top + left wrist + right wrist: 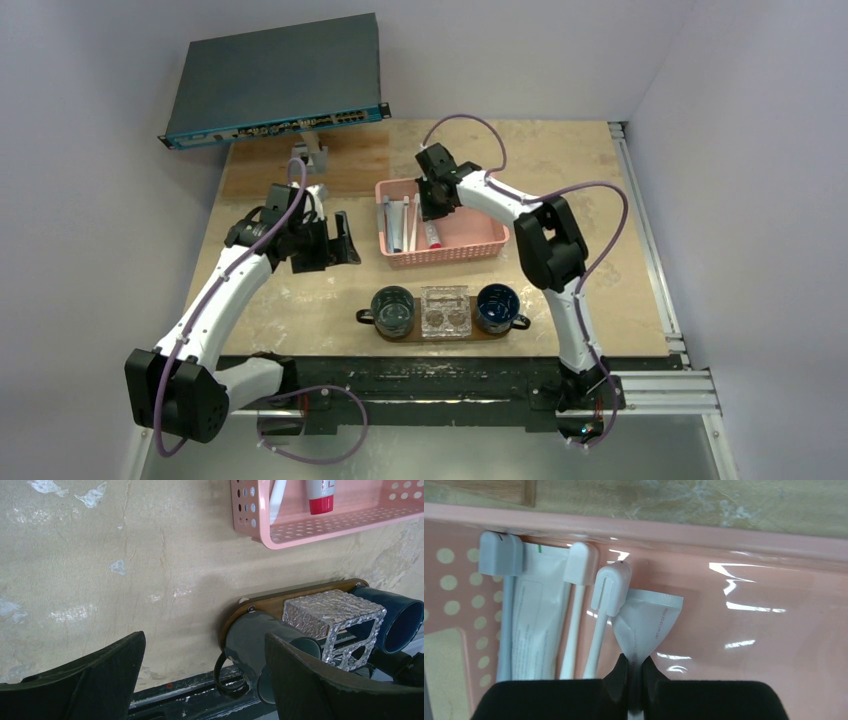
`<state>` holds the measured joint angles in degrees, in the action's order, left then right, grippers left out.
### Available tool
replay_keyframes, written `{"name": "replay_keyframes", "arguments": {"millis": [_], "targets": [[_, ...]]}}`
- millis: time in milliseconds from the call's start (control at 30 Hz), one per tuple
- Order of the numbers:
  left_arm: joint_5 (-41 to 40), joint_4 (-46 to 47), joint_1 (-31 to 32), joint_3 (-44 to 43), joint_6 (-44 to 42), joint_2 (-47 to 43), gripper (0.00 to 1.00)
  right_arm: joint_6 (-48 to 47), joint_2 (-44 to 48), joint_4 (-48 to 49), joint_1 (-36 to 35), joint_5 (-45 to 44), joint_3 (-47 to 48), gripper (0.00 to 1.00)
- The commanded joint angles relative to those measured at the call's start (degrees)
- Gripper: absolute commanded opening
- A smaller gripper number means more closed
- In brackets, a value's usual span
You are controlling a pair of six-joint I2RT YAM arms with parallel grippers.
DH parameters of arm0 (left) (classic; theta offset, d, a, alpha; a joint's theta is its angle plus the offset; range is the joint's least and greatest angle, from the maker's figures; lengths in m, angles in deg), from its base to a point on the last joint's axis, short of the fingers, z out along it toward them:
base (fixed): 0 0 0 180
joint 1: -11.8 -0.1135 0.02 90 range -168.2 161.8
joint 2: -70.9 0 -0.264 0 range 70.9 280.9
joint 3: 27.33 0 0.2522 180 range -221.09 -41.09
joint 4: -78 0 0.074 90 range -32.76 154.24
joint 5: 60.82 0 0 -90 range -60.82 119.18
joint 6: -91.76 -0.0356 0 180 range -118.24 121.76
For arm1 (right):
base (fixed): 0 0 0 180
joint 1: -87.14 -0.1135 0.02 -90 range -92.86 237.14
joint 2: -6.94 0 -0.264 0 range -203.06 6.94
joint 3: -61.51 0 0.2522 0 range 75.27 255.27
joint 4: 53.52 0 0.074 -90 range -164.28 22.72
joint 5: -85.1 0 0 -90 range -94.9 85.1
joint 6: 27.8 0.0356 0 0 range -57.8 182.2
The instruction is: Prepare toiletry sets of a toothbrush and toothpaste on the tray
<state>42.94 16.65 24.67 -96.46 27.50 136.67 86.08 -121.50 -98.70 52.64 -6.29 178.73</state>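
Top external view: your right gripper (432, 205) is down inside the pink basket (445, 257). The left gripper (335, 240) hangs over the table just left of the basket, spread wide with nothing in it. The tray (420, 341) sits at the near edge, well apart from the basket. It carries one dark green mug and one dark blue mug (392, 308) with a clear glass holder (445, 312) between them. As far as I can tell, there's no brush or paste on it yet.

Left wrist view tells the same story. The claw is wide and empty, looking across at the tray (280, 600) and the basket (310, 535) beyond it.

Right wrist view is the interesting one. Your jaws are squeezed tight on the toothpaste tube (649, 620), pinching its body partway along, and the flat crimped end fans out toward the basket wall. A white toothbrush (599, 630) lies touching the tube's left edge. Two more toothbrushes (571, 630) and a second tube (536, 615) are just beside that.

Here's what I'd watch:
- **Grip:** That's a small bite on a tapered, slick tube, so it could swivel or slide out when you lift.
- **Toothbrush:** Its head overlaps the tube's edge, so pulling straight up may drag or flick it.
- **Tray:** It looks crowded, and a dangling tube could clip a mug rim on the way in.
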Motion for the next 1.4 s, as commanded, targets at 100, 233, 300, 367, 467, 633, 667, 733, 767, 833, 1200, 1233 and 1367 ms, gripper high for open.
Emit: {"name": "replay_keyframes", "arguments": {"millis": [100, 233, 300, 367, 467, 633, 667, 733, 767, 833, 1200, 1233, 1367], "targets": [[4.4, 2.9, -0.2, -0.4, -1.6, 0.0, 0.88, -3.4, 9.8, -0.3, 0.1, -9.6, -2.9, 0.00], [6.5, 3.9, -0.2, -0.2, -1.6, -0.3, 0.89, -5.0, 12.0, -0.3, 0.1, -12.5, -3.9, 0.00], [7.9, 4.3, -0.2, -0.3, -1.4, -0.3, 0.89, -5.9, 12.8, -0.6, 0.1, -14.2, -3.8, 0.00], [8.9, 4.5, -0.2, -0.5, -0.9, -0.3, 0.89, -6.7, 13.6, -0.6, 0.0, -15.7, -3.8, 0.00], [10.7, 4.5, -0.2, -1.5, 0.1, 0.0, 0.89, -8.0, 14.6, -1.6, 0.1, -18.8, -2.9, 0.00], [14.0, 4.9, -0.2, -3.4, 1.6, -0.1, 0.89, -9.3, 18.4, -0.3, -0.1, -15.8, -4.3, 0.00], [14.9, 4.8, -0.2, -3.9, 1.9, -0.1, 0.89, -9.9, 19.4, 0.5, -0.1, -14.5, -5.0, 0.00], [16.4, 4.9, -0.2, -4.7, 2.4, -0.2, 0.89, -11.3, 21.4, 2.3, -0.3, -12.6, -6.8, 0.00], [17.0, 4.8, -0.2, -5.1, 2.6, -0.2, 0.89, -11.8, 22.4, 2.8, -0.5, -11.9, -7.7, 0.00], [18.4, 4.7, -0.2, -5.9, 2.9, -0.2, 0.89, -12.9, 24.5, 4.0, -0.9, -10.7, -9.5, 0.00], [26.7, 5.3, -0.2, -7.7, 5.3, -1.3, 0.89, -19.0, 37.9, 8.2, -5.4, -2.1, -19.5, 0.00], [27.6, 5.3, -0.2, -8.1, 5.4, -1.3, 0.89, -19.6, 39.2, 8.6, -5.7, -0.5, -20.5, 0.00], [30.2, 4.1, -0.2, -9.6, 5.1, -1.3, 0.89, -23.3, 44.4, 9.5, -8.5, 2.7, -23.8, 0.00]]}}
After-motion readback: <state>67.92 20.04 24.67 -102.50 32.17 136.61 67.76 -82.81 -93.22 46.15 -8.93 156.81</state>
